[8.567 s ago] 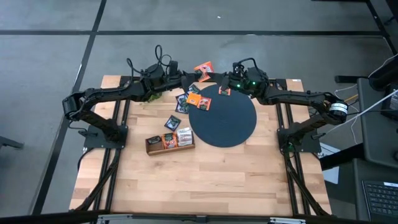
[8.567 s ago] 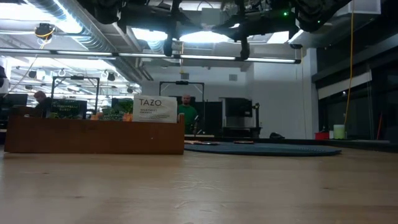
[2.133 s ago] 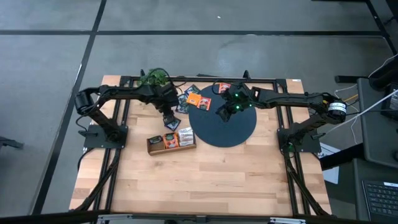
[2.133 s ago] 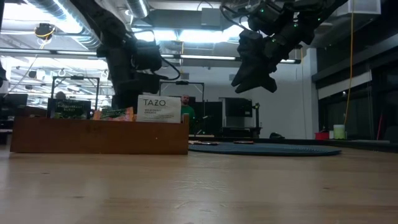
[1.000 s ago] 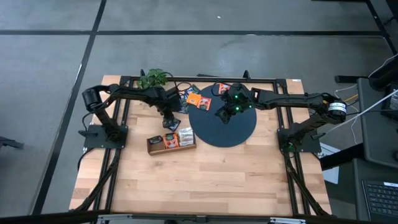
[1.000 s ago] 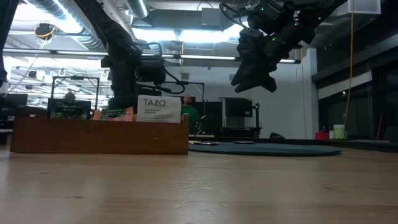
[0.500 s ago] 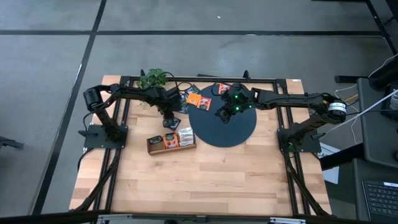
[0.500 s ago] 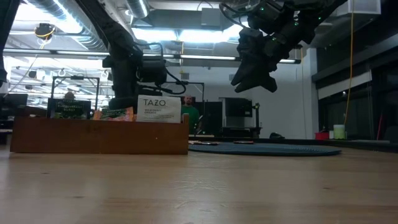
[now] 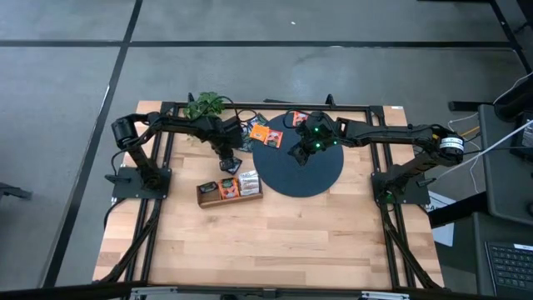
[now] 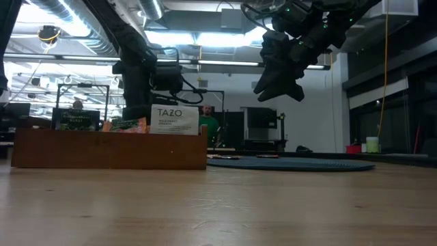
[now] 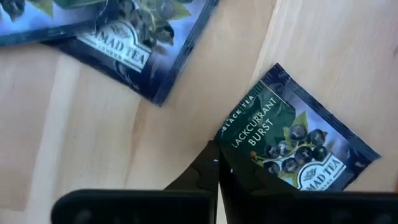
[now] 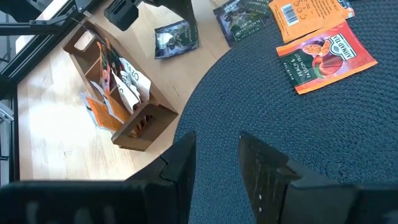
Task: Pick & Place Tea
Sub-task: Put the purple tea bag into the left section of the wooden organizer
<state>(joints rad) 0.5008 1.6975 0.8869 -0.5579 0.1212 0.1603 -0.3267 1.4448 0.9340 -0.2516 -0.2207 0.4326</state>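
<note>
dark blue berry-print sachet (image 11: 297, 144), orange sachet (image 12: 326, 55), dark disc (image 9: 300, 164)

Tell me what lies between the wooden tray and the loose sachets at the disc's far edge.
In the high view, the left gripper, shut on a dark blackcurrant sachet, sits between the wooden tray and the loose sachets; otherwise bare wood.

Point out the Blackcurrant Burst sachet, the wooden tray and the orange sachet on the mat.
Blackcurrant Burst sachet (image 11: 292, 140), left wrist view, printed face.
Wooden tray (image 12: 134, 127), right wrist view, end wall.
Orange sachet (image 12: 326, 56), right wrist view, centre.
</note>
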